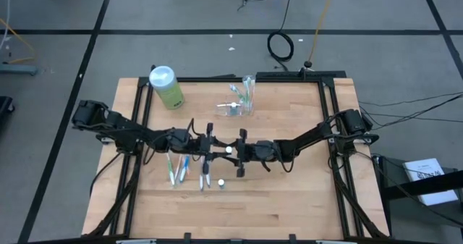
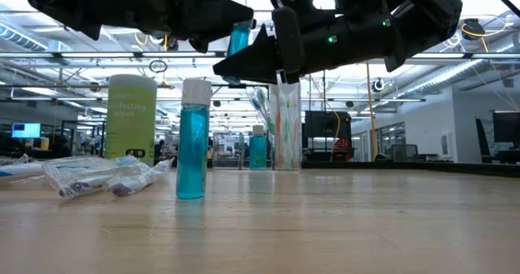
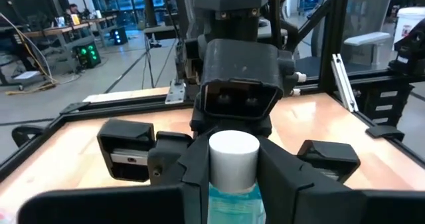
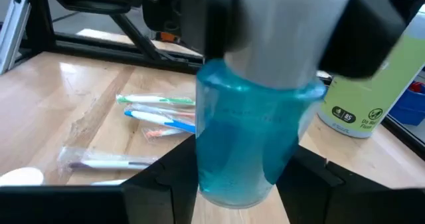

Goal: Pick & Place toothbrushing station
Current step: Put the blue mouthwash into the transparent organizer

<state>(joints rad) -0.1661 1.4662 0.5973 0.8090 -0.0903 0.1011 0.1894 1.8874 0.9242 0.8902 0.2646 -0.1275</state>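
The clear toothbrushing station [image 1: 242, 99] stands on its base at the table's far middle with toothbrushes upright in it; it also shows in the low view [image 2: 284, 128]. My left gripper [image 1: 217, 151] and my right gripper [image 1: 239, 151] meet at the table's middle. The left is shut, and the right part open, around one small blue bottle with a white cap [image 1: 228, 150], held high above the table [image 2: 238, 38]. The light-green bottle [image 1: 166, 87] stands at the far left. My left gripper pinches the blue bottle's white cap [image 3: 232, 184] between its two fingers. The fingers come level from the table's left. The bottle stands upright, cap up, lifted clear of the table. My right gripper has its two fingers on either side of the bottle's lower body [image 4: 252, 151]. The fingers come level from the table's right, below the other arm's fingers at the cap. The bottle stands upright between them.
Wrapped toothbrushes [image 1: 177, 168] lie on the table left of the middle, under the left arm. A second blue bottle with a white cap [image 2: 192, 140] stands on the table near them. Another small blue bottle [image 2: 258, 148] stands beside the station.
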